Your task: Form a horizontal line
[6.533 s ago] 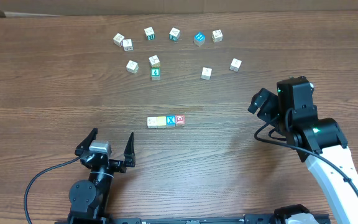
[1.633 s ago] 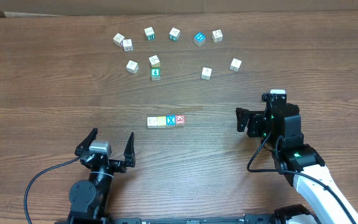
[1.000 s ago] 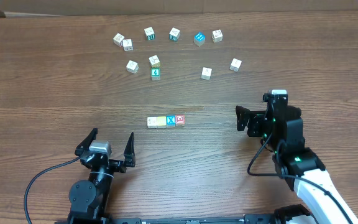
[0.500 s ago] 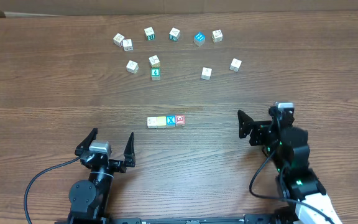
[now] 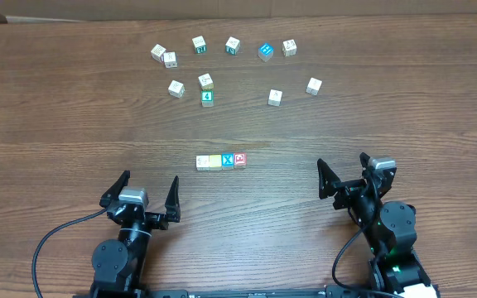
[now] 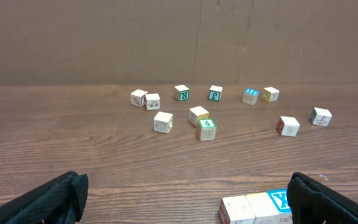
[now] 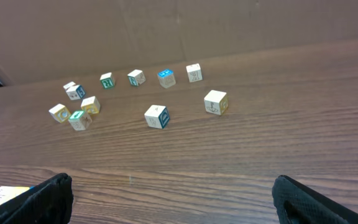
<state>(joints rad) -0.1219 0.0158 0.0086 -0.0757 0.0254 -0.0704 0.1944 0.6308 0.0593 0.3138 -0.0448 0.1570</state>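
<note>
Jaws on the left gripper and the right gripper are spread wide, holding nothing. Both are raised at the near edge of the table. Between and beyond them lies the horizontal line: white cube, pale yellow cube, blue X cube and red-faced cube, touching side by side (seemingly complete). The best course, I judge, is to rest both arms well clear of the row.

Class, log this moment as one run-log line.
four-cube row: formed | left gripper: open, empty | right gripper: open, empty
</note>
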